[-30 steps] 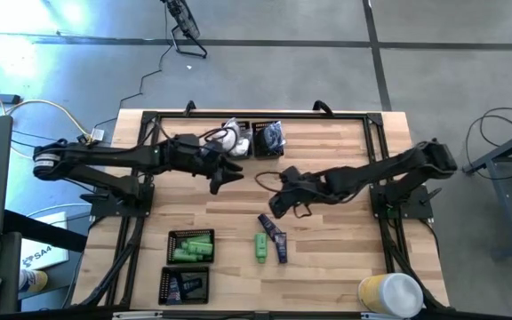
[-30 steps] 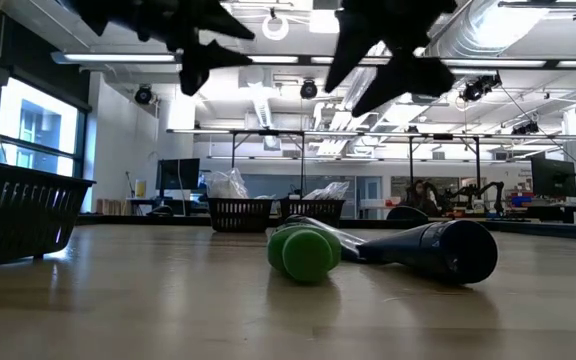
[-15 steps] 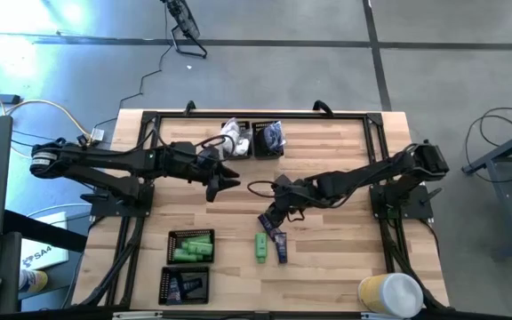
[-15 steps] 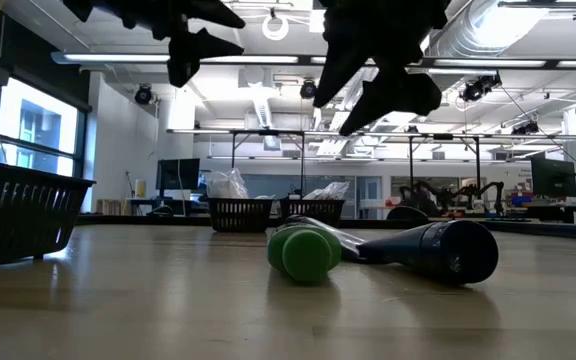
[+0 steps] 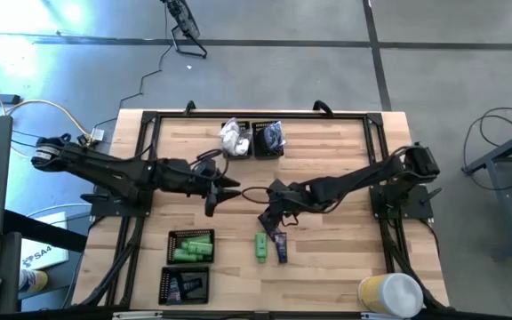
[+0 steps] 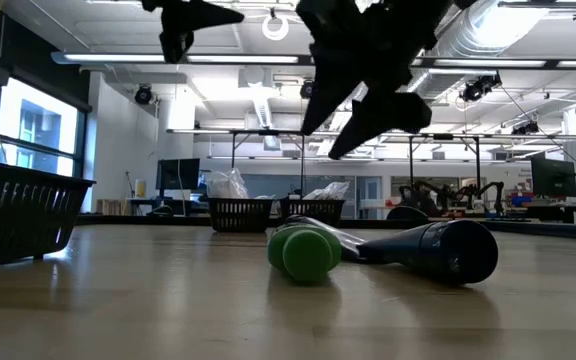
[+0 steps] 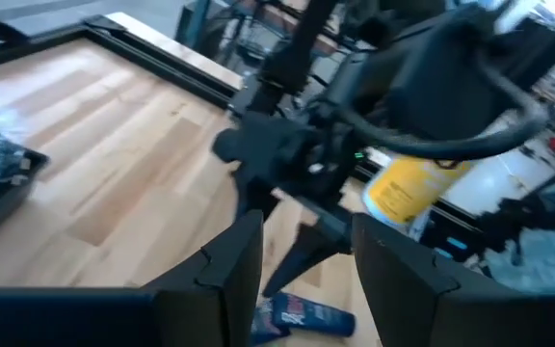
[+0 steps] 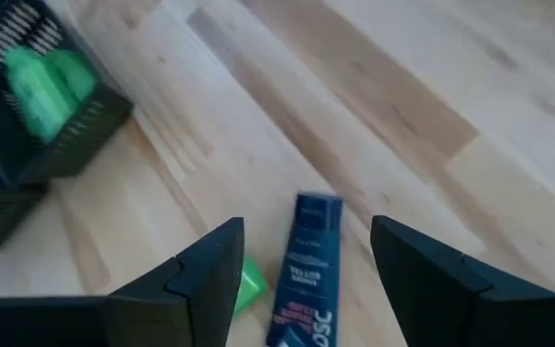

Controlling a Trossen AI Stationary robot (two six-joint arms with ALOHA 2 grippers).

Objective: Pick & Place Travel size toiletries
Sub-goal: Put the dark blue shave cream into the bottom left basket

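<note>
While right gripper [image 5: 268, 218] hangs above table [image 5: 327, 258] centre, fingers spread open, empty, navy tube [image 5: 279, 243] lies just beneath on wood, green tube [image 5: 261, 247] just beside it. Left gripper [image 5: 213, 194] near table middle, raised, fingers parted, empty. More green tubes in tray [image 5: 191, 247] at front left; navy ones in tray [image 5: 184, 285] beside it. White packets [image 5: 232, 135] and bagged dark pieces [image 5: 270, 137] in far trays.

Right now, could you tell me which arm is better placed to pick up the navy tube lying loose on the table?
The right. Its gripper hangs open just above the navy tube, which shows between its fingers in the right wrist view. The left gripper sits farther off, toward the table's middle.
</note>
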